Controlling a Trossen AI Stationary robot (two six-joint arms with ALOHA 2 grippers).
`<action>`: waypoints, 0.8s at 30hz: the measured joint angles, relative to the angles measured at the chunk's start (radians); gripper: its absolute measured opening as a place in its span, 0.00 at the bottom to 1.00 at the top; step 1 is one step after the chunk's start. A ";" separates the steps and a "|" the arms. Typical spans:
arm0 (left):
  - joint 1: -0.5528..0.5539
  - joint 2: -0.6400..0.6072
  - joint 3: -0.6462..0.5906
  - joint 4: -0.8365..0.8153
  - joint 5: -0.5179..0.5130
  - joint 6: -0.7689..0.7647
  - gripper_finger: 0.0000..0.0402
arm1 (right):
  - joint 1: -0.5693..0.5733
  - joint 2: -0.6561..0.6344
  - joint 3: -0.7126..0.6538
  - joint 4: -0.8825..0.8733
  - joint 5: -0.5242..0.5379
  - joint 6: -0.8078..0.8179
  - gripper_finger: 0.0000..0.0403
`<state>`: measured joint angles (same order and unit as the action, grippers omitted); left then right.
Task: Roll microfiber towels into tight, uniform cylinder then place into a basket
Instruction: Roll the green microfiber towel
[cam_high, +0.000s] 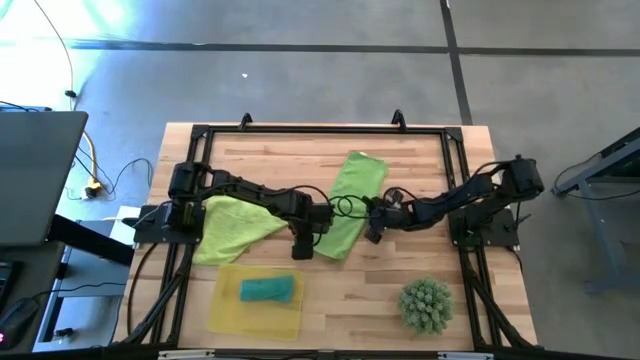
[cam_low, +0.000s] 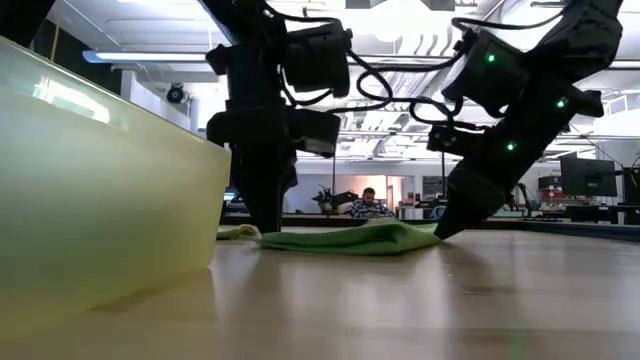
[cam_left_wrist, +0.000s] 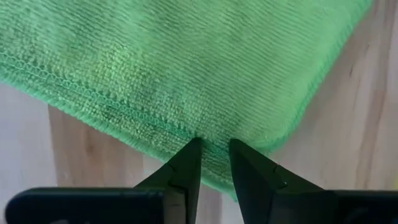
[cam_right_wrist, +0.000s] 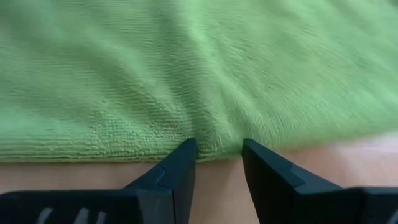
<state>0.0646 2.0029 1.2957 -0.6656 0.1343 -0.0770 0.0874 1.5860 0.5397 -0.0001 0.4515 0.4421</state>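
Green towel (cam_high: 350, 205) lies flat mid-counter (cam_high: 420, 160), well apart from the basket (cam_high: 225, 312); soft, light, limp, likely to slip on wood; left gripper (cam_left_wrist: 214, 158) and right gripper (cam_right_wrist: 217, 155), fingers narrowly parted, pinch its hem; the hemmed edge suits gripping.

No text — nothing legible

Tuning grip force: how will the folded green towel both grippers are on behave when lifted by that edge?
Likely floppy: the green towel lies limp and flat on the table. Probably light, as thin cloth. Its looped pile should grip rather than slip where the left gripper and right gripper pinch the hem.
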 joint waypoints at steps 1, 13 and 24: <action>-0.009 0.000 -0.001 0.017 0.003 -0.019 0.19 | -0.006 0.000 0.000 -0.002 0.021 -0.026 0.31; -0.085 0.007 0.024 0.185 -0.008 0.061 0.19 | -0.060 -0.119 -0.006 -0.051 -0.012 -0.244 0.31; -0.108 0.007 0.097 0.181 -0.184 0.342 0.19 | 0.070 -0.261 -0.006 -0.079 -0.279 -0.237 0.31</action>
<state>-0.0429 2.0102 1.3931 -0.4849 -0.0502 0.2649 0.1575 1.3253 0.5336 -0.0789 0.1729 0.2050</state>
